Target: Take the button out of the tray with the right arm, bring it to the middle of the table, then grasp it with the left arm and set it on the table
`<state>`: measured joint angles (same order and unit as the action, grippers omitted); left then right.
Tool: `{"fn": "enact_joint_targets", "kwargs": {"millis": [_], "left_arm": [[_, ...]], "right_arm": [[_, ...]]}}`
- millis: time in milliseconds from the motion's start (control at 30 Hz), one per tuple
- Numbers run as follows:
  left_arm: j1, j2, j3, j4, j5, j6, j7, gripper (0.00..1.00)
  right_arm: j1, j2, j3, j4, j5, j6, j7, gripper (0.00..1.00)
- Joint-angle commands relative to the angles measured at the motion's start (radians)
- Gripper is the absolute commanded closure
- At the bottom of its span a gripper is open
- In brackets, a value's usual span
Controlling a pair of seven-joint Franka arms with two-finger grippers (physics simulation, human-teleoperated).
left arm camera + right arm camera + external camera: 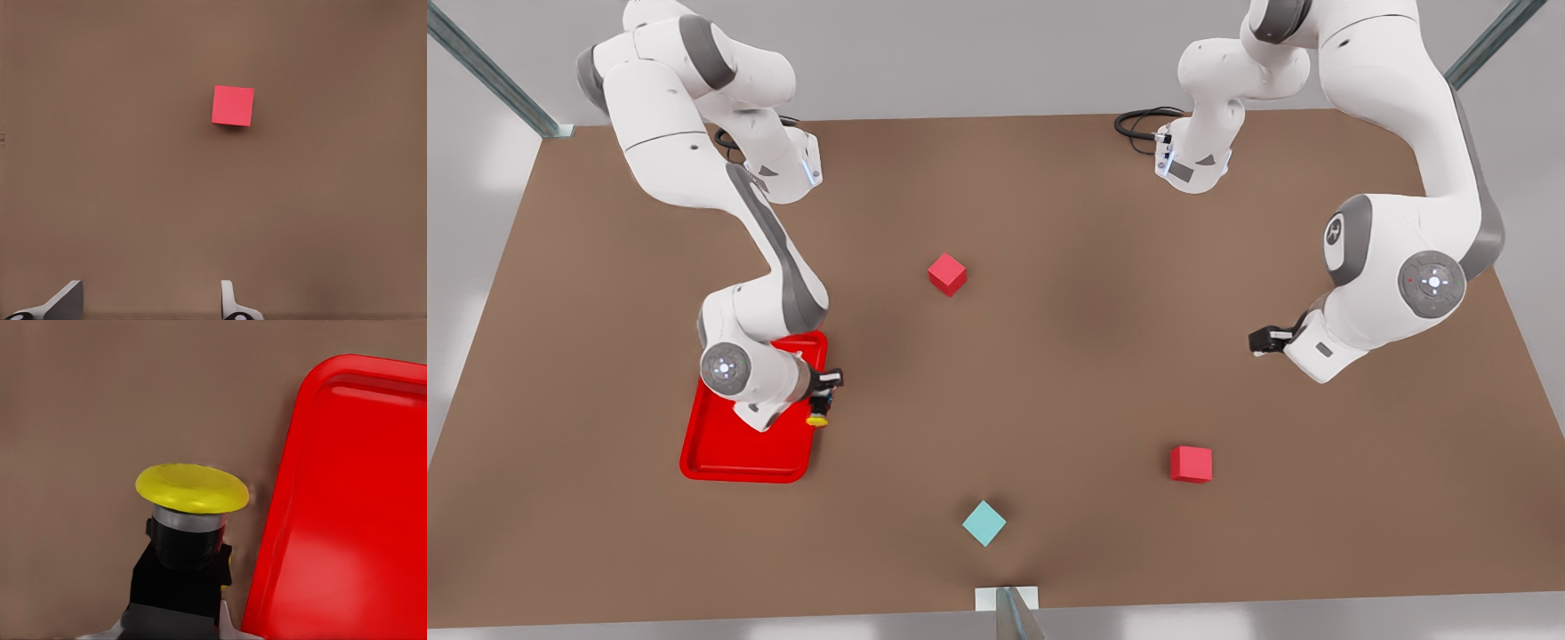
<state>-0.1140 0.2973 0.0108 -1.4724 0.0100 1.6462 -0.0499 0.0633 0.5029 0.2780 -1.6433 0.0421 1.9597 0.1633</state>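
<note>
While the right gripper [824, 398] hangs at the tray's [720, 462] edge nearest the table's middle, its fingers are closed on the dark base of the button [818, 416], which is lifted clear of the tray floor. In the right wrist view the button [192, 490] sits with its yellow cap pointing away from the gripper, just outside the tray's raised rim [283, 520], over bare brown table [1067, 373].

The left gripper [1261, 340] waits well apart from the tray, on the far side of the table's middle. Its fingers [63, 301] stand wide apart and hold nothing. A red cube [233, 105] lies on the table ahead of it.

Judged from here, the risks are these. The grip is on a small boxy base, so the button could twist or slip out on the way toward the middle. The handover needs the left fingers to close on whatever part the right gripper leaves free, and that is little; a poor approach could knock the button loose. Another red cube [947, 273] and a teal cube [984, 523] lie between the tray and the waiting arm, near the table's middle, and could be bumped.
</note>
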Motion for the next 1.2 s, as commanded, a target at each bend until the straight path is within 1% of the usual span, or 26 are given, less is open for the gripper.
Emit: {"fn": "enact_joint_targets", "kwargs": {"millis": [0,33,100,233,300,367,433,467,500,533,567,667,700,767,800,833,867,900,933,967,1000,1033,1067,1100,1133,1167], "left_arm": [[0.0,0.0,0.0,0.0,0.001,-0.003,0.001,0.0],[0.0,0.0,0.0,0.0,0.001,-0.002,0.001,0.0],[0.0,0.0,0.0,0.0,0.001,-0.002,0.001,0.0],[0.0,0.0,0.001,0.0,0.001,-0.003,0.001,0.0],[0.0,-0.001,0.001,0.0,0.001,-0.003,-0.001,0.0],[0.0,-0.001,0.001,0.0,0.001,-0.003,-0.001,0.0],[0.0,-0.001,0.001,0.0,0.002,-0.003,0.001,0.0],[0.002,0.0,0.003,0.0,0.002,-0.003,-0.001,0.0],[0.002,0.0,0.003,0.0,0.002,-0.003,-0.001,0.0],[0.002,0.0,0.003,0.0,0.002,-0.005,-0.001,0.0],[0.002,0.002,0.003,0.0,0.001,-0.005,-0.001,0.0],[0.0,0.0,0.003,0.0,0.002,-0.005,-0.002,0.0],[0.0,0.0,0.003,0.0,0.002,-0.005,-0.002,0.0],[-0.041,0.0,-0.012,0.015,-0.004,-0.003,-0.097,0.0],[-0.095,-0.007,-0.037,0.015,-0.012,-0.006,-0.2,0.0],[-0.105,-0.004,-0.09,0.021,-0.012,-0.005,-0.261,0.0],[-0.105,0.005,-0.146,0.027,-0.012,0.003,-0.341,0.0],[-0.107,0.02,-0.187,0.035,-0.012,0.009,-0.383,0.0],[-0.151,0.06,-0.204,0.057,-0.012,0.032,-0.432,0.0],[-0.187,0.086,-0.204,0.057,-0.005,0.064,-0.461,0.0],[-0.205,0.109,-0.204,0.057,-0.005,0.098,-0.495,0.0],[-0.226,0.132,-0.204,0.057,-0.008,0.121,-0.515,0.0],[-0.259,0.171,-0.204,0.057,-0.004,0.179,-0.576,0.0],[-0.266,0.2,-0.203,0.057,-0.002,0.201,-0.578,0.0],[-0.271,0.235,-0.203,0.058,-0.001,0.231,-0.579,0.0],[-0.288,0.266,-0.195,0.058,0.001,0.253,-0.579,0.0]], "right_arm": [[0.035,0.017,0.039,0.052,-0.002,-0.143,0.571,0.57],[0.084,0.052,0.039,0.094,0.021,-0.14,0.647,0.57],[0.182,0.146,0.039,0.237,0.035,-0.14,0.801,0.57],[0.383,0.371,0.038,0.579,0.084,-0.098,1.102,0.56],[0.434,0.407,0.038,0.599,0.125,0.031,1.137,0.56],[0.497,0.499,0.036,0.695,0.133,0.148,1.208,0.55],[0.533,0.554,0.038,0.703,0.133,0.292,1.23,0.55],[0.553,0.603,0.038,0.757,0.133,0.335,1.236,0.55],[0.564,0.626,0.036,0.775,0.133,0.383,1.26,0.52],[0.573,0.64,0.038,0.78,0.133,0.419,1.263,0.37],[0.579,0.658,0.038,0.781,0.133,0.453,1.265,0.0],[0.578,0.658,0.038,0.795,0.133,0.45,1.266,0.0],[0.567,0.649,0.039,0.795,0.136,0.429,1.266,0.0],[0.508,0.557,0.038,0.781,0.15,0.269,1.259,0.0],[0.452,0.491,0.039,0.778,0.148,0.092,1.207,0.0],[0.371,0.442,0.038,0.749,0.144,-0.063,1.093,0.0],[0.273,0.338,0.036,0.674,0.13,-0.254,0.952,0.0],[0.161,0.252,0.033,0.594,0.093,-0.393,0.833,0.0],[-0.026,0.06,0.035,0.337,-0.063,-0.457,0.612,0.0],[-0.201,-0.036,0.035,0.238,-0.137,-0.458,0.365,0.0],[-0.304,-0.061,0.036,0.214,-0.225,-0.459,0.19,0.0],[-0.384,-0.084,0.038,0.211,-0.229,-0.466,0.042,0.0],[-0.396,-0.127,0.012,0.209,-0.211,-0.492,-0.132,0.0],[-0.312,-0.175,-0.111,0.208,-0.124,-0.502,-0.183,0.0],[-0.228,-0.257,-0.189,0.16,-0.082,-0.502,-0.206,0.0],[-0.232,-0.268,-0.195,0.174,-0.047,-0.504,-0.205,0.0]]}}
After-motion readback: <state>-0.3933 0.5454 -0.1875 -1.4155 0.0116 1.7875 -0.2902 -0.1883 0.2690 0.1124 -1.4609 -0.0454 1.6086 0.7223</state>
